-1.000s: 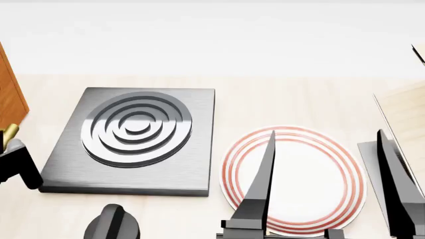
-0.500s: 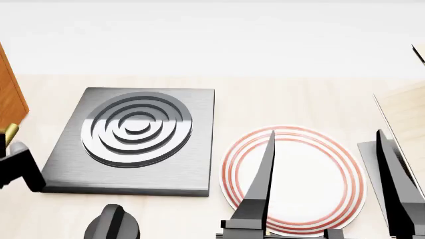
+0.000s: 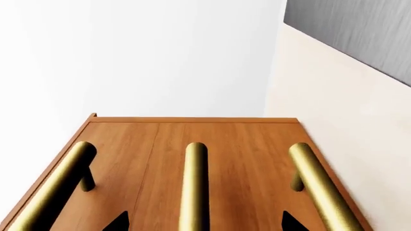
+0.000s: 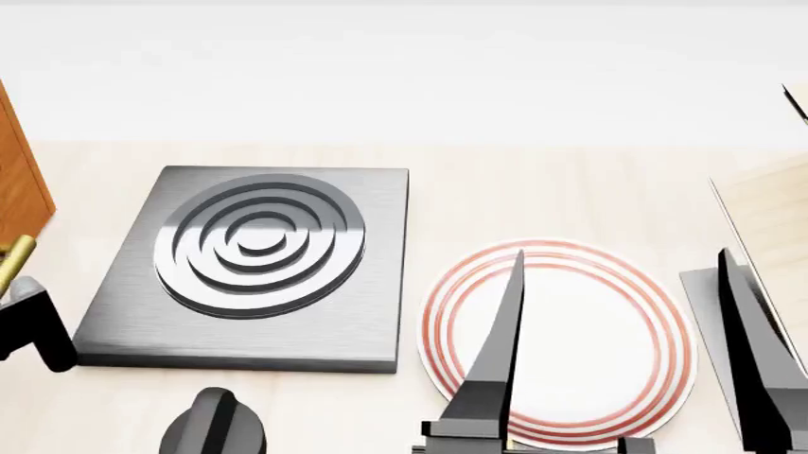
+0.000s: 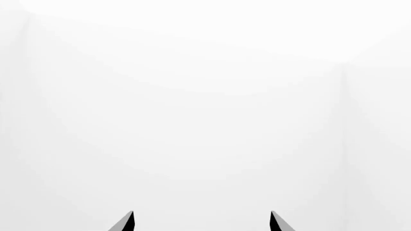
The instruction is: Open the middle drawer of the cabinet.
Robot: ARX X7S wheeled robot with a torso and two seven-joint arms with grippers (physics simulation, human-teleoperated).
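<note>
- Landmark: cabinet (image 3: 192,144), orange-brown wood. In the left wrist view its front fills the lower frame, carrying three brass bar handles side by side.
- Middle drawer (image 3: 196,139): its front is the strip behind the centre handle (image 3: 194,187). Front looks flush with the neighbouring fronts, so I judge the drawer not yet pulled.
- Left gripper (image 3: 204,222): two dark fingertips (image 3: 119,222) show at the frame edge, one either side of the centre handle. Fingers spread wide and holding nothing. Whether they are level with the bar or short of it cannot be told.
- Right gripper (image 5: 200,222): fingertips apart, empty, facing blank white background, well away from the cabinet. In the head view its fingers stand over the plate (image 4: 631,284).
- Head view: only a sliver of the cabinet shows at the far left edge; the hotplate (image 4: 253,270) lies just beside it, the plate beyond that.
- Risk 1: fingers closing short of the bar, so they meet on air or clip only its face and slip during the pull.
- Risk 2: drift sideways towards a neighbouring handle (image 3: 318,183); the three look alike, so the wrong drawer could open.
- Risk 3: pulling off-axis, which could jam the drawer or drag the cabinet towards the hotplate.
- Containers: drawer contents hidden, all fronts shut. Plate carries nothing visible.
</note>
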